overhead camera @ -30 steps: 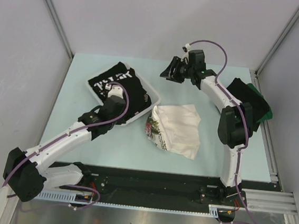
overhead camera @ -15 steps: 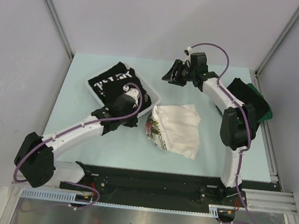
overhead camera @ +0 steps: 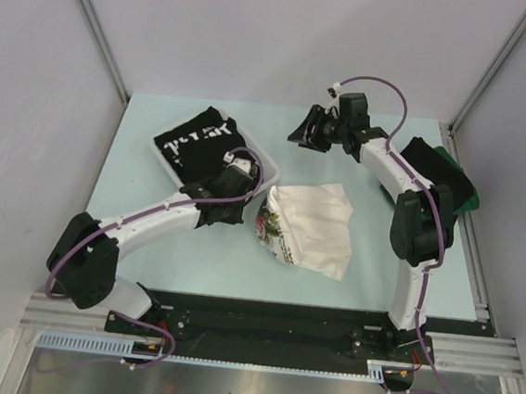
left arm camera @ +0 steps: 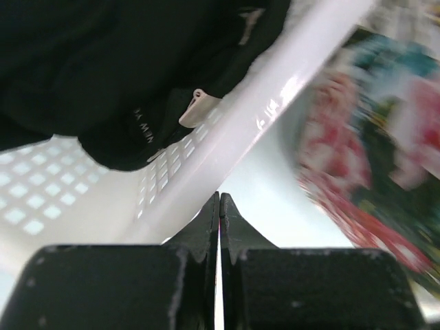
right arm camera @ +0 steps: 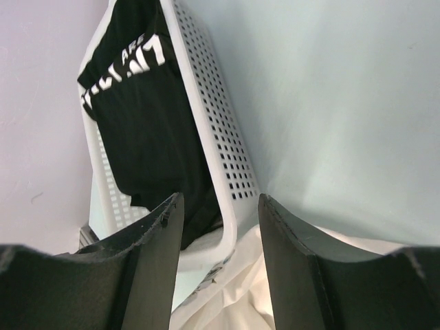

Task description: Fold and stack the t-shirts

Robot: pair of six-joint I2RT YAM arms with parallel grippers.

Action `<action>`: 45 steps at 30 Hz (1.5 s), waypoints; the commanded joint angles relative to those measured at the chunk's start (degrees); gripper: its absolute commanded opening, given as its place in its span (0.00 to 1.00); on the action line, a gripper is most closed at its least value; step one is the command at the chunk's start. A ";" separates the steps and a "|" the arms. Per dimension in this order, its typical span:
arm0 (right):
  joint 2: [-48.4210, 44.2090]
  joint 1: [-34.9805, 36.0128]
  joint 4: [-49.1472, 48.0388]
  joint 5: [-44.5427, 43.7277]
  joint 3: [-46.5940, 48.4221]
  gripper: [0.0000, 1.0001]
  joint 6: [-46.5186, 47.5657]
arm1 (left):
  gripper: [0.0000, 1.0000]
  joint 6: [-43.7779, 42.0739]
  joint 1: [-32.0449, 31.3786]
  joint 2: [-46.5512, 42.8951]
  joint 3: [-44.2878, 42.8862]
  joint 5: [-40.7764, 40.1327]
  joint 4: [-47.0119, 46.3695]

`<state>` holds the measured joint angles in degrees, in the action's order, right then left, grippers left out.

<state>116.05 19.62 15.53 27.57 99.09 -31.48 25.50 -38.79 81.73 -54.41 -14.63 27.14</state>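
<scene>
Directly ahead, basket rim (left arm camera: pixel 275 110) faces left tool (left arm camera: pixel 219 198).

Top camera looks down over the whole surface (overhead camera: pixel 220 260); left wrist camera hugs the basket (left arm camera: pixel 289 82) rim, right wrist sees that basket from farther off.

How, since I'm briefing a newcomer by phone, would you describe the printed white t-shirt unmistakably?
On the blue table, seen from above, look right of the white mesh basket: the white t-shirt lies rumpled there. It alone is white with a floral print; the black t-shirt lies in the basket, the dark pile at the right edge.
</scene>
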 commanded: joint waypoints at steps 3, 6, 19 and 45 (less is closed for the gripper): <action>-4.43 -0.46 -1.82 1.17 -1.18 0.53 0.11 | 0.00 6.40 3.54 4.48 -5.79 -16.90 12.32; -4.78 -0.46 -2.17 1.08 -1.88 0.52 0.11 | 0.00 8.43 5.29 3.87 -6.14 -19.81 14.87; -5.83 -0.46 -2.70 1.43 -4.16 0.53 0.20 | 0.00 2.21 19.79 -1.84 -3.68 -22.37 9.54; -10.14 -2.65 1.96 1.43 -6.98 0.53 3.88 | 0.00 -3.70 32.63 13.27 -21.16 -16.40 5.91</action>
<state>109.51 17.78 16.53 28.34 92.75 -29.56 21.50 -8.60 94.54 -70.96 -32.34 34.76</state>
